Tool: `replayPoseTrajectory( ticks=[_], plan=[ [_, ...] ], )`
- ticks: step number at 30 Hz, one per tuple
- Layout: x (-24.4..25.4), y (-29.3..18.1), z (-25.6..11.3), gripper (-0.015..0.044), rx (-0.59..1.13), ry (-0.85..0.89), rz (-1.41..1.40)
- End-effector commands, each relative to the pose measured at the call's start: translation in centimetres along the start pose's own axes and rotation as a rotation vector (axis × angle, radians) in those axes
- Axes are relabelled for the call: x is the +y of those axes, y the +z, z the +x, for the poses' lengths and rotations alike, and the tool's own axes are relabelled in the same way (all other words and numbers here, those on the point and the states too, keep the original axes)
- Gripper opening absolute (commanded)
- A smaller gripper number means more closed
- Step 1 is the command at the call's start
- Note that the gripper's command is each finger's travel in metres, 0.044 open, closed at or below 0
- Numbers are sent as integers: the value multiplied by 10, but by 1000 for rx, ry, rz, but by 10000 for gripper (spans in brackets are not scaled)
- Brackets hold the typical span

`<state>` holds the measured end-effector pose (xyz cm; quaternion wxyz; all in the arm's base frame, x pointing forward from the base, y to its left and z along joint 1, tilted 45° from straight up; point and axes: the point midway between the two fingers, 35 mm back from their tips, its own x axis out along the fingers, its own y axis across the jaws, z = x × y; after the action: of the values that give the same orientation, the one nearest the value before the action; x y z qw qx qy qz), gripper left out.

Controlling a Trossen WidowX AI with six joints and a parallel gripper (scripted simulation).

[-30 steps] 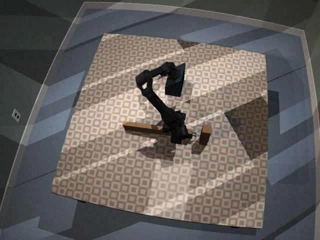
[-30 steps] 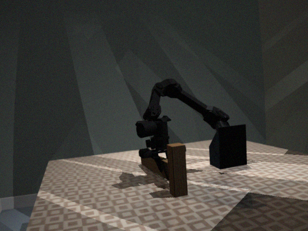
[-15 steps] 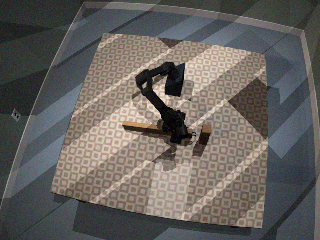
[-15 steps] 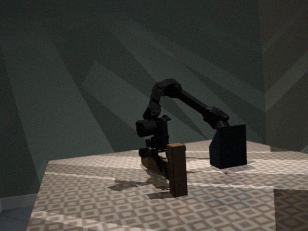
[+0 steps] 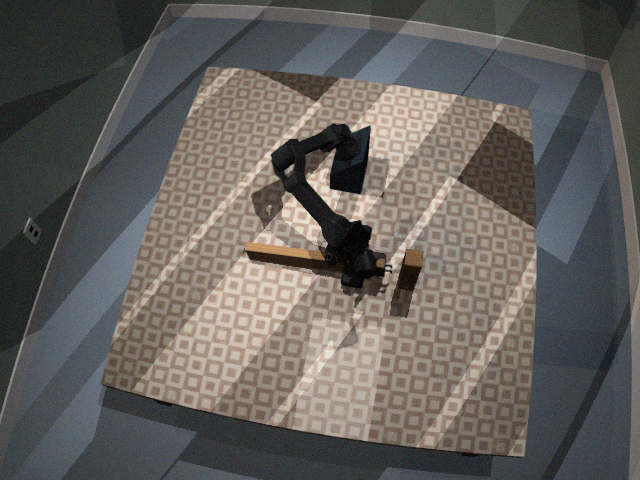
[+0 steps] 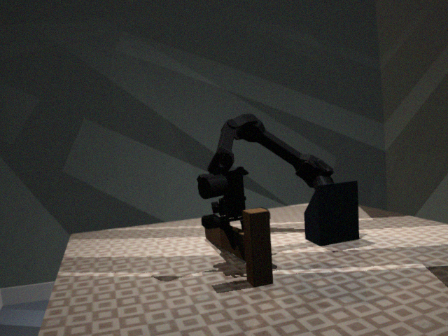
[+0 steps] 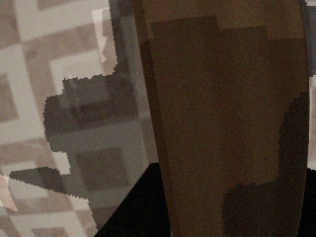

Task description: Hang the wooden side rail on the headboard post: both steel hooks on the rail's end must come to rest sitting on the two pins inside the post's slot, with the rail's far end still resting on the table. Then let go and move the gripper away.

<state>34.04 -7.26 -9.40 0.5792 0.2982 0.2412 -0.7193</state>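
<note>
The wooden side rail [image 5: 289,255] [image 6: 214,234] [image 7: 222,123] runs from its far end at the left to its hook end near the post. The far end appears low at the table. My gripper [image 6: 231,233] [image 7: 199,165] is shut on the rail near its hook end; in the top view the arm covers the fingers. Two small steel hooks [image 5: 387,268] stick out toward the post, with a narrow gap seen between. The headboard post [image 5: 412,258] [image 6: 257,249] stands upright on the table. Its slot and pins are hidden, and in the exterior view it covers the hooks.
The dark arm base [image 5: 347,173] [image 6: 331,217] stands on the patterned table [image 5: 232,335] [image 6: 144,307], behind the rail and post in the exterior view. The arm reaches over the rail. Shadows and light bands cross the table.
</note>
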Motion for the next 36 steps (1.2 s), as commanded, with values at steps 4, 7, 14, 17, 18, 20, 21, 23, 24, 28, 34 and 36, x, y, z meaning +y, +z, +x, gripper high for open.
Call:
replayPoseTrajectory(
  ticks=[4, 7, 14, 17, 18, 20, 21, 23, 24, 28, 34, 36],
  plan=[
    [4, -4, -5, 0, 5, 15, 3],
    [4, -4, -4, 0, 5, 15, 3],
    [5, -5, -4, 0, 5, 15, 3],
    [6, -5, -4, 0, 5, 15, 3],
    [6, -5, -4, 0, 5, 15, 3],
    [6, -5, -4, 0, 5, 15, 3],
    [6, -5, -4, 0, 5, 15, 3],
    [6, -5, -4, 0, 5, 15, 3],
    [6, -6, -4, 0, 5, 15, 3],
    [6, -6, -5, 0, 5, 15, 3],
    [7, -6, -5, 0, 5, 15, 3],
    [7, -6, -5, 0, 5, 15, 3]
  ],
)
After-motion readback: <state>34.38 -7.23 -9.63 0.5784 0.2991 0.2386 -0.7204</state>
